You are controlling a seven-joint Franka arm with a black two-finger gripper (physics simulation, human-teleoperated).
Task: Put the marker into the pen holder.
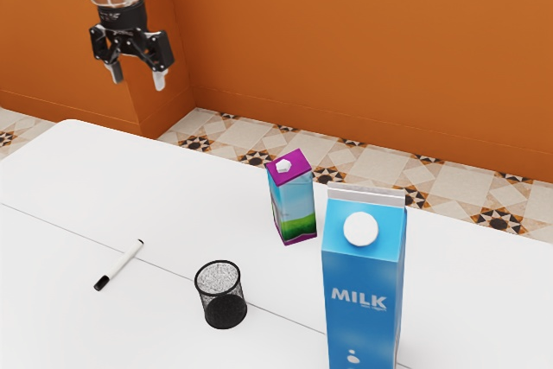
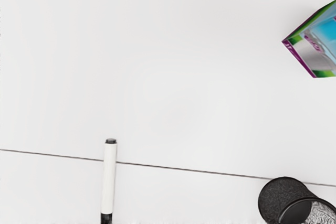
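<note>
Fingers [image 1: 159,80] apart; wrist view crops pen holder [image 2: 278,196].

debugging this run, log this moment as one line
gripper open, raised | marker lying on table | pen holder upright, empty | marker not yet placed

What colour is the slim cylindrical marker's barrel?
White, on the slim cylindrical marker, between black ends; shows best in the wrist view.

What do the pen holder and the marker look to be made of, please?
The pen holder looks like black-coated metal mesh, judging by its speckled, see-through wall. The marker seems smooth white plastic with black ends, though painted metal is possible.
</note>
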